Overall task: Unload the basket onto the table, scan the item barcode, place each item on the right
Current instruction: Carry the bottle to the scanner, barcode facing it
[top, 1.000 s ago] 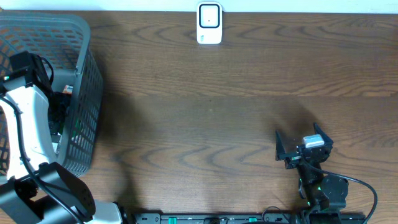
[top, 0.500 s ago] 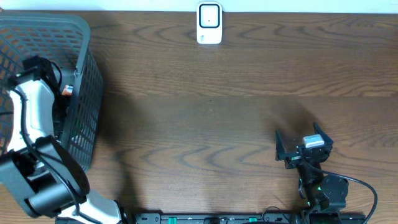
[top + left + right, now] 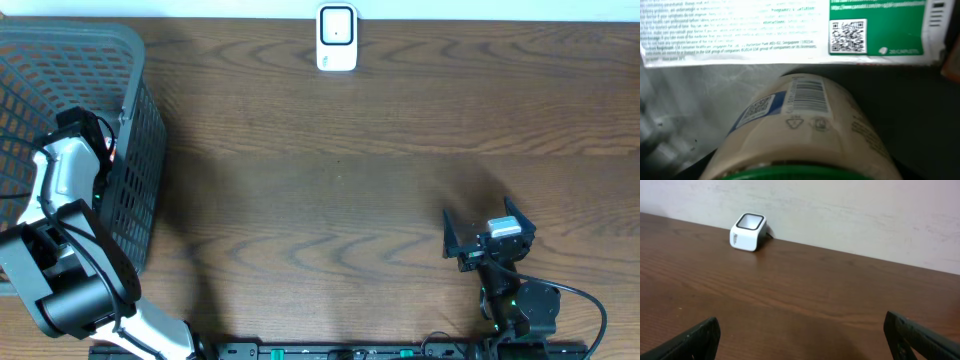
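Two arms: left arm [image 3: 60, 172] bent down into the basket [image 3: 135, 110] at 9 o'clock, left gripper [image 3: 95, 140] right over the bottle [image 3: 805, 130] standing inside; we couldn't tell its grip. Right gripper [image 3: 482, 234] sat spread, empty, at 5 o'clock.

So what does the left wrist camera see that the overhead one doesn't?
Left wrist only: a cream bottle with a barcode, beside a white and green printed pack. Overhead only: the grey basket, the white scanner on the table, the open right gripper. Shared: nothing I can match; overhead, the left arm reaches into the basket and covers what lies there.
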Robot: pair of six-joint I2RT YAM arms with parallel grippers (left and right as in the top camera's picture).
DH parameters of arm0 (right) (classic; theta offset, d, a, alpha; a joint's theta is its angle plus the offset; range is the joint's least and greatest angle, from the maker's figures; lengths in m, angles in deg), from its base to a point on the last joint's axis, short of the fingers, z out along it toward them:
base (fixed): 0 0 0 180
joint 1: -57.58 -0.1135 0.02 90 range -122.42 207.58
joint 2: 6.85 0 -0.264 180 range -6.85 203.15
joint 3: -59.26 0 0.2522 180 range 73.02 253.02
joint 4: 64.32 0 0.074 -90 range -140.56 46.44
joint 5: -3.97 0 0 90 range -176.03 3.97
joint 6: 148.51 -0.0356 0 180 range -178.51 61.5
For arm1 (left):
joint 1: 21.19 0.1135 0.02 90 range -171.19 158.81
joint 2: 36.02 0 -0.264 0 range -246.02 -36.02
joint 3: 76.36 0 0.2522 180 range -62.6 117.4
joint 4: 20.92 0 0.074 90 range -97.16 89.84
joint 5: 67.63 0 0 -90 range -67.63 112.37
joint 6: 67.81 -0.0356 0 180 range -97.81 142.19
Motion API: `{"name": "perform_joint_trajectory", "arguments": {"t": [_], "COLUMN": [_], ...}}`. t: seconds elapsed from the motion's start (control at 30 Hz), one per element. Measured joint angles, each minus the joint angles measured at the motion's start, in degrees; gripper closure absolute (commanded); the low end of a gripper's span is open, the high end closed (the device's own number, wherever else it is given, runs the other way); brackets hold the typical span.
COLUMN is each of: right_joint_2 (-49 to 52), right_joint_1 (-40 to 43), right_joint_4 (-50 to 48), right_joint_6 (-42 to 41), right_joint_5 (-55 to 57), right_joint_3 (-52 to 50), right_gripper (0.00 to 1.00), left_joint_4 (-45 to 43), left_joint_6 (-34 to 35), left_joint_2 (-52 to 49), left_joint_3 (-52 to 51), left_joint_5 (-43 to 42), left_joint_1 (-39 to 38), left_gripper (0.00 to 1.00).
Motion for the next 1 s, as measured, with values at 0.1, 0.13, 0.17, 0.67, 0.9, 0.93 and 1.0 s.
{"name": "perform_joint_trajectory", "arguments": {"t": [0.1,0.13,0.17,0.67,0.9,0.93,1.0], "right_joint_2": [0.0,0.0,0.0,0.0,0.0,0.0,0.0], "right_joint_1": [0.0,0.0,0.0,0.0,0.0,0.0,0.0], "right_joint_4": [0.0,0.0,0.0,0.0,0.0,0.0,0.0], "right_joint_6": [0.0,0.0,0.0,0.0,0.0,0.0,0.0], "right_joint_5": [0.0,0.0,0.0,0.0,0.0,0.0,0.0], "right_joint_3": [0.0,0.0,0.0,0.0,0.0,0.0,0.0], "right_gripper": [0.01,0.01,0.01,0.01,0.01,0.01,0.01], "left_joint_4": [0.0,0.0,0.1,10.6,5.5,4.4,2.9], "left_joint_6": [-0.3,-0.6,-1.0,-7.2,-6.9,-6.5,-5.5], "left_joint_2": [0.1,0.2,0.2,18.7,35.2,37.0,39.7], "left_joint_3": [0.0,0.0,0.0,14.3,21.0,21.0,21.1], "left_joint_5": [0.0,0.0,0.0,-2.6,-15.2,-17.7,-22.8], "left_joint_1": [0.0,0.0,0.0,0.2,0.2,0.1,-0.9], "left_gripper": [0.45,0.45,0.45,0.41,0.37,0.37,0.36]}}
